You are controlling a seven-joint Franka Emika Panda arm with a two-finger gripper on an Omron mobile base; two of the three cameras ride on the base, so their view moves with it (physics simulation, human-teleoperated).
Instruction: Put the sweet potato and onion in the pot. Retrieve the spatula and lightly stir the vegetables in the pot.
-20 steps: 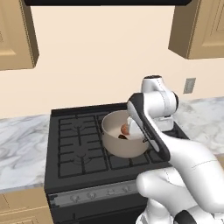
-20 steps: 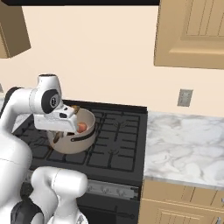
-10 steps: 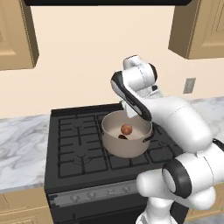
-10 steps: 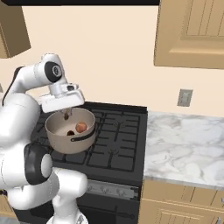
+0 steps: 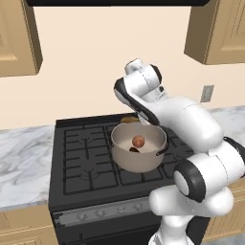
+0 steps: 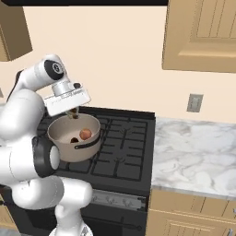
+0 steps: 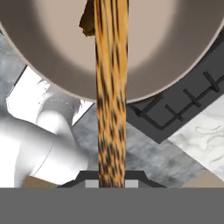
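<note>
From where I stand, the pot [image 5: 139, 152] sits nearest, on the middle grate of the black stove [image 5: 86, 162], with its dark side handle toward the front. Inside it the onion [image 5: 138, 141] rests near the middle of the pale bottom, and the sweet potato [image 6: 74, 139] lies just beside it, low against the wall; from the right base view the onion [image 6: 85, 134] is to the right of that dark lump.

Above the pot's far rim the tool [image 6: 73, 112] hangs, pointing down. In the hand view the spatula [image 7: 111, 87] runs straight from between the fingertips out over the pot [image 7: 175, 48], so the tool is closed on its handle.

I can read no writing anywhere.

Half a second ago the hand was lower; it has now risen above the pot's back edge.

Beyond lie the marble counter [image 6: 193, 152] and a wall outlet [image 6: 195, 102].
</note>
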